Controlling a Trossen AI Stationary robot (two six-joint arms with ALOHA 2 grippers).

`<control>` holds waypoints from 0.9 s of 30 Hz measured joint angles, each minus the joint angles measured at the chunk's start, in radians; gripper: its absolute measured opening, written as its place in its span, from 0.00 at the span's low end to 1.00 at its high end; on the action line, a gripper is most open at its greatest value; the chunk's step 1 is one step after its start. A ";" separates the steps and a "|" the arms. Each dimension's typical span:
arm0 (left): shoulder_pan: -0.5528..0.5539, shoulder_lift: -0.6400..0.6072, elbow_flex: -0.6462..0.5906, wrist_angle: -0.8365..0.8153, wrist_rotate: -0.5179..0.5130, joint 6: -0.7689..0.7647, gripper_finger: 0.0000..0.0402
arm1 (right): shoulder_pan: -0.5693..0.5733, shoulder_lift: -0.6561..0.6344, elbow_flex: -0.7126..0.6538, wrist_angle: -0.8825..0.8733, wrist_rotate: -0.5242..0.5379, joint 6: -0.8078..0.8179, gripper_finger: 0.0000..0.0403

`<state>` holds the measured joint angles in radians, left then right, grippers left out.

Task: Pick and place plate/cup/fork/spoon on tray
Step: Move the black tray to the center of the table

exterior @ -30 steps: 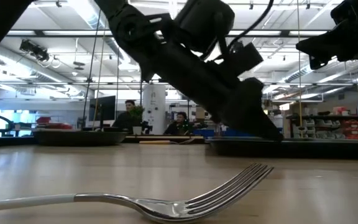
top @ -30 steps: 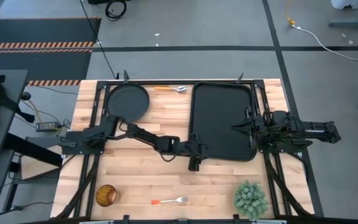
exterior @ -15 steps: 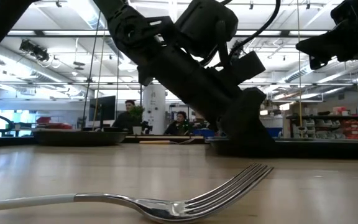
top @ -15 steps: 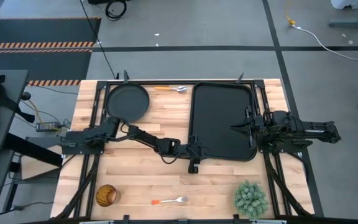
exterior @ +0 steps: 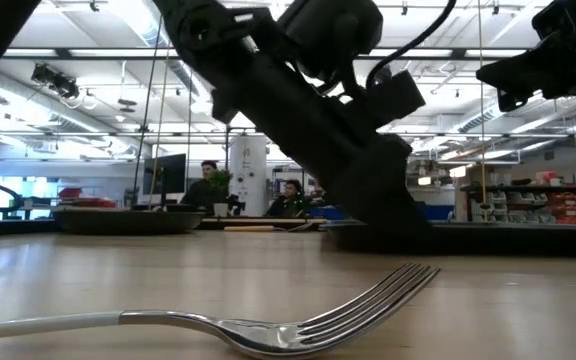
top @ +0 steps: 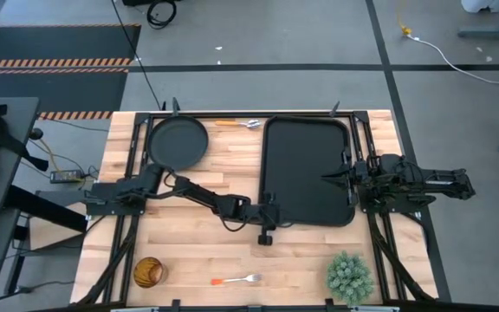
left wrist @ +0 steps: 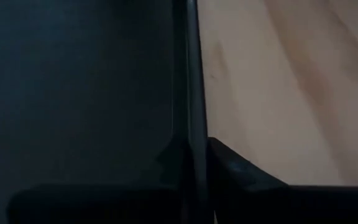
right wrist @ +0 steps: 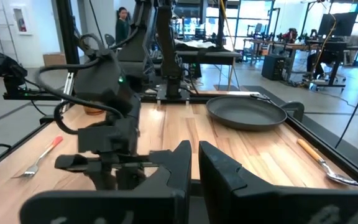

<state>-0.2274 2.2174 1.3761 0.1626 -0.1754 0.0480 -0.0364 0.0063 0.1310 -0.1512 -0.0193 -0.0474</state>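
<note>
On the worktop [top: 197,251], the tray [top: 306,173] holds nothing yet: plate [top: 178,141], spoon [top: 237,124], cup [top: 148,272] and fork [top: 237,280] all lie outside it. Left pincer [top: 265,227] clenches the tray's rim; right pincer [top: 334,178] hovers, near-closed, grasping nothing.

Fork [exterior: 268,325] lies on the wooden table [exterior: 528,300] nearest the camera, tines rightward. Beyond it a dark arm slopes down to the tray [exterior: 508,236] edge. Plate [exterior: 128,219] sits far left. Two people [exterior: 208,188] are seated in the background.
</note>
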 joint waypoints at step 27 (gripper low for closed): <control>0.162 -0.402 -0.015 -1.216 0.327 0.721 0.13 | 0.000 0.000 0.000 0.019 0.000 0.000 0.09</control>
<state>-0.0657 1.8156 1.3614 -1.0534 0.1519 0.7695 -0.0360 0.0063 0.1310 -0.1326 -0.0193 -0.0474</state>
